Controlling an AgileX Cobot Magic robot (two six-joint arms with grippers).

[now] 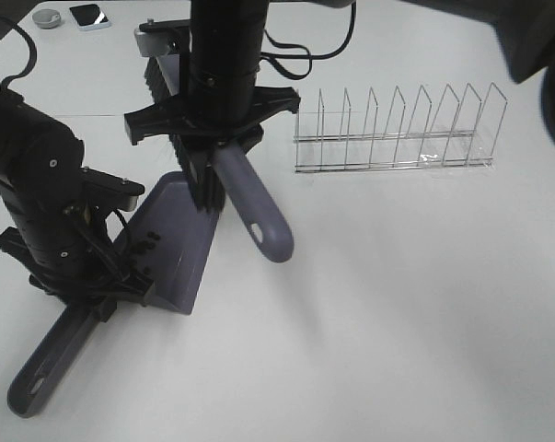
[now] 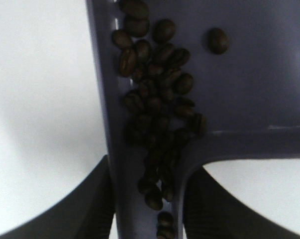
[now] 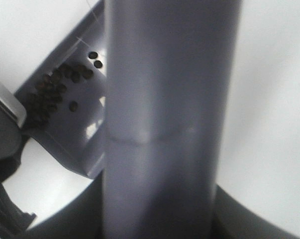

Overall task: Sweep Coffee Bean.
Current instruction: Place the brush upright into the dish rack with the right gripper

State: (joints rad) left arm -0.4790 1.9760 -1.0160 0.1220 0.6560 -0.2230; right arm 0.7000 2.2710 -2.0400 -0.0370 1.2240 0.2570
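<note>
While the left pincer [image 2: 150,211] clamps the dustpan [image 1: 183,269] and the right pincer [image 3: 162,216] grips the brush [image 1: 259,214], the coffee beans [image 2: 157,114] heaped at the pan's near, seemingly lowered end could roll onto the table [image 1: 397,331] if it tips.

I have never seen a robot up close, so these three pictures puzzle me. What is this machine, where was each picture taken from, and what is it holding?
It is a robot with two black arms, each ending in a pincer. The wide picture comes from a camera mounted high above the white table. The other two come from small cameras on the wrists, each looking past its own pincer. The left pincer is shut on the handle of a grey-purple dustpan, and dark coffee beans lie in the pan. The right pincer is shut on the handle of a matching brush. A wire rack also stands on the table, and what looks like a phone lies at the far corner.
</note>
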